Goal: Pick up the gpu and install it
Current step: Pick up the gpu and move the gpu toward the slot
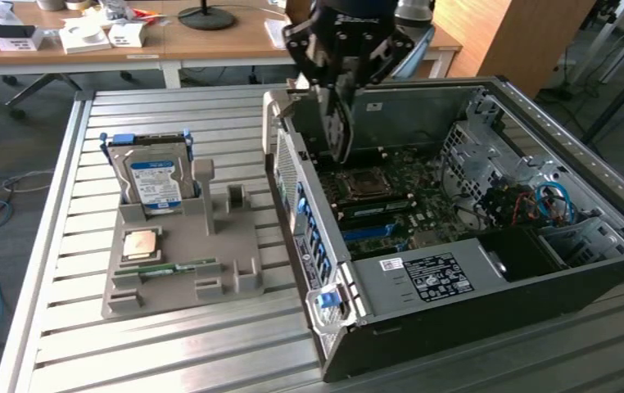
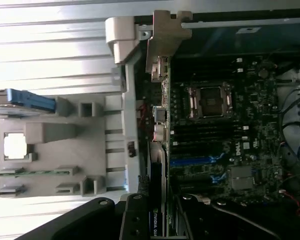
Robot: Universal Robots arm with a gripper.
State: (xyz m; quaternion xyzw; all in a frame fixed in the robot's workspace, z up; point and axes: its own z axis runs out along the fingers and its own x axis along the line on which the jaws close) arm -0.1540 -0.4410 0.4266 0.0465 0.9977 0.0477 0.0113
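Note:
The gpu hangs edge-down from my gripper, just above the open computer case, over the side of the motherboard nearest the case's back panel. In the wrist view the gpu runs edge-on between the two black fingers, with a label on its edge. My gripper is shut on it. The card lines up roughly with the back panel, beside the blue slots. Whether it touches a slot is hidden.
On the slatted metal table, a grey parts holder at the exterior view's left carries an upright silver-and-blue hard drive, a processor chip and a thin green memory stick. A wooden desk stands behind.

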